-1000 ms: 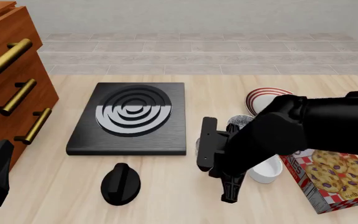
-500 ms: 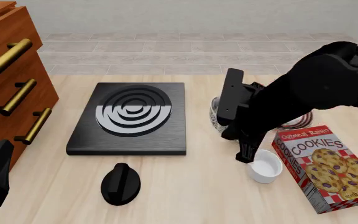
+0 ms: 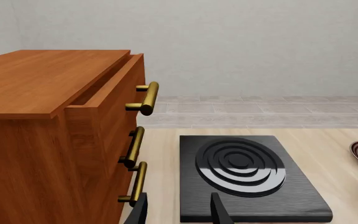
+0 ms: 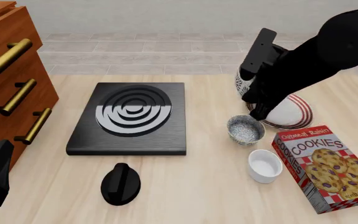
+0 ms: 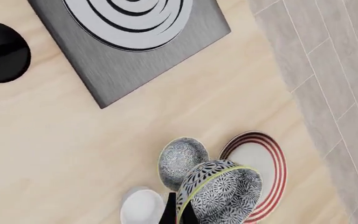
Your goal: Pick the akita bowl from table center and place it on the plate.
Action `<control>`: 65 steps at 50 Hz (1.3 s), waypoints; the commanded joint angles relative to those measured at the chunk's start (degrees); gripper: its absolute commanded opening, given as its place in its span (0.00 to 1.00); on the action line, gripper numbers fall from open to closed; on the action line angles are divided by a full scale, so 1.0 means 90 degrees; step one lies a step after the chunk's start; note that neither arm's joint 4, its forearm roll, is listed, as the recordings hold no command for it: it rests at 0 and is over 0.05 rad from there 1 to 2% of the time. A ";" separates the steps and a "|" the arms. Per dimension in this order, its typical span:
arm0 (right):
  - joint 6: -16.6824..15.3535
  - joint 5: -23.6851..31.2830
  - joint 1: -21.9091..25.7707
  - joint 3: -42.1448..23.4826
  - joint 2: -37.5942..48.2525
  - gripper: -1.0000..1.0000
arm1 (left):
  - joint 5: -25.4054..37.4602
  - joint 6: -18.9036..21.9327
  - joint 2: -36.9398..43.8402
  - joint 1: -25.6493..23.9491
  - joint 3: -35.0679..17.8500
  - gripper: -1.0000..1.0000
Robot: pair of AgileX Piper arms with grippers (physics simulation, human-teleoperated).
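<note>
Our left gripper (image 3: 177, 212) sits idle at the near left edge of the table, its two fingers apart with nothing between them, pointed toward the wooden drawer cabinet (image 4: 8, 79) with brass handles. Moving rightward we see the black stove plate (image 4: 131, 116) with its concentric rings lying flat on the table (image 4: 185, 186), and in front of it a black round knob (image 4: 120, 183).

Right of the stove a second bowl (image 4: 245, 129) rests upright on the table, speckled grey-white inside. Just in front of it and to the right stands a plain white ramekin (image 4: 265, 165), and beside that lies a box of cookies (image 4: 325, 165).

Our right gripper (image 5: 179, 212) is raised above the table over the plate (image 4: 289, 113), clamped on the akita bowl (image 5: 219, 196) at its rim. In the right wrist view we see the bowl tilted on its side, with a dark leaf-like pattern on white outside, a pale yellowish rim and a speckled grey-white interior. It hangs in the air, overlapping the plate's near edge in that view. The plate is white and shallow with dark red rings around its border, lying just behind the second bowl. In the front view our arm hides most of the held bowl.
</note>
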 commanded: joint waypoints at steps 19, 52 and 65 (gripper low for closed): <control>-0.0147 -0.1263 -0.1796 0.0127 0.0708 0.00 | 0.0000 0.0000 0.0000 0.0000 0.0000 1.00; 0.0144 -0.2067 -0.2529 0.0043 0.1889 0.00 | 0.0000 0.0001 -0.0004 0.0001 0.0000 1.00; 0.0088 -0.2178 -0.2559 -0.0189 0.2005 0.00 | 0.0000 0.0000 0.0002 0.0000 0.0000 1.00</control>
